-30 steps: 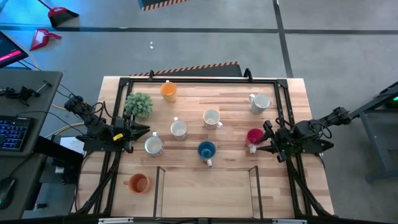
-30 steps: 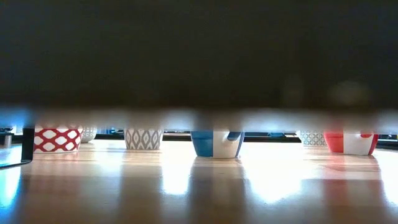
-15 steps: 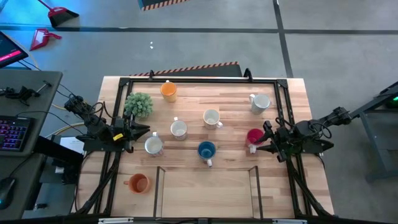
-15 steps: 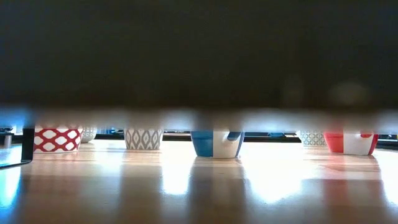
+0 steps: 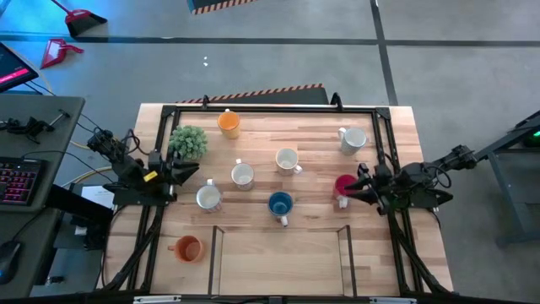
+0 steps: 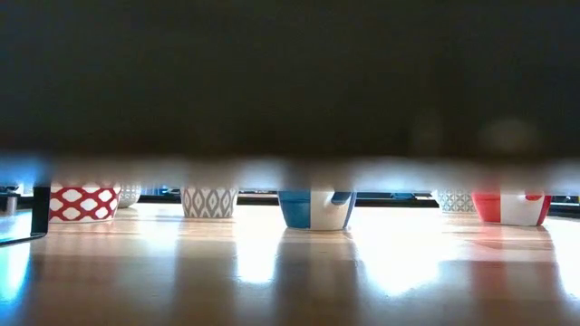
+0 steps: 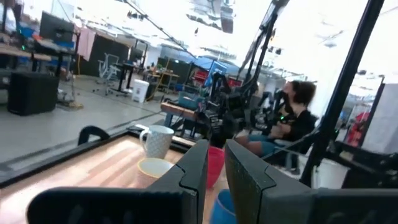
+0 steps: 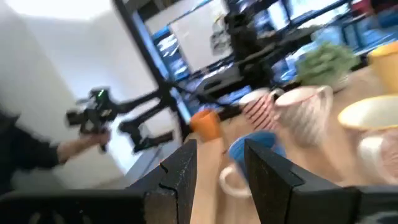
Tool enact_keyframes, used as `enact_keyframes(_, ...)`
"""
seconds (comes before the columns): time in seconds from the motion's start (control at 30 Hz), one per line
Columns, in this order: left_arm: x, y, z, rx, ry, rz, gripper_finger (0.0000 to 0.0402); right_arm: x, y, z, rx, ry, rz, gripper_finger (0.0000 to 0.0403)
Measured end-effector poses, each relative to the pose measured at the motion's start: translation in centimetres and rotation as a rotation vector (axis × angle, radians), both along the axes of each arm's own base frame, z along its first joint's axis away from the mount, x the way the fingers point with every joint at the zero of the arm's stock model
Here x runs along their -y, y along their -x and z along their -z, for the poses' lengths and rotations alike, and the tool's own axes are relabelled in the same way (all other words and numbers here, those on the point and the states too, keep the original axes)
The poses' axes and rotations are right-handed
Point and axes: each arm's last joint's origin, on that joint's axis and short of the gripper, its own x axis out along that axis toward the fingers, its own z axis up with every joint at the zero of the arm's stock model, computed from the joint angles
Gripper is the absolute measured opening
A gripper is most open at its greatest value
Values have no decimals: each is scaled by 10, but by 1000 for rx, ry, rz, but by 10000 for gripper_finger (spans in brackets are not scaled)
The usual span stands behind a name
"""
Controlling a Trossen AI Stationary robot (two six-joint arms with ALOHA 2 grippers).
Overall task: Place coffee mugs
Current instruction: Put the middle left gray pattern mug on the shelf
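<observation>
While 8 coffee mugs sit spread over the wooden table (image 5: 312, 253), neither gripper holds any of them. At the left edge, the left gripper (image 5: 189, 170) hangs just beside the potted plant (image 5: 187, 142), its fingers (image 7: 189, 177) drawn close together with only a narrow gap and nothing between them; the nearest cup, a white mug (image 5: 207, 198), stands near the tips but apart from them. An orange mug (image 5: 186, 248) lies toward the front left corner, and another orange mug (image 5: 228, 124) stands at the back, beside the plant. Across the middle stand a second white mug (image 5: 242, 176), a cream mug (image 5: 287, 160) and a blue mug (image 5: 280, 203), all well away from both grippers. Farther right, the red mug (image 5: 344, 186) stands just in front of the right gripper (image 5: 358, 187), whose fingers (image 8: 267, 171) are spread apart and empty; whether the tips touch the mug cannot be told. A last white mug (image 5: 353, 139) stands near the back right corner.
</observation>
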Motion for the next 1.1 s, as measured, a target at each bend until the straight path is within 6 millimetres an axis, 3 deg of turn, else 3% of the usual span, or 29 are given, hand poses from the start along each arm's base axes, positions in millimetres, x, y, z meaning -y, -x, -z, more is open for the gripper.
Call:
enact_keyframes(0.23, -1, 0, 1, -21, -29, -48, 47, 6, 0, -2, 21, 86, 206, 122)
enact_keyframes(0.4, -2, 1, -1, -2, 26, -73, 54, 8, 1, -8, 71, -45, 265, 122)
enact_keyframes(0.57, -1, 0, 2, -39, -49, -66, 94, 10, 1, -8, 64, -84, 323, 130)
enact_keyframes(0.77, -1, 0, 1, -25, -37, -51, 162, 13, 2, -8, 48, 31, 450, 158)
enact_keyframes(0.9, -3, 3, -11, -18, -13, -20, 183, 14, 2, -9, 51, 51, 482, 165)
enact_keyframes(1.1, -9, 9, -33, -85, -82, -49, 183, 14, 2, -9, 50, 102, 492, 165)
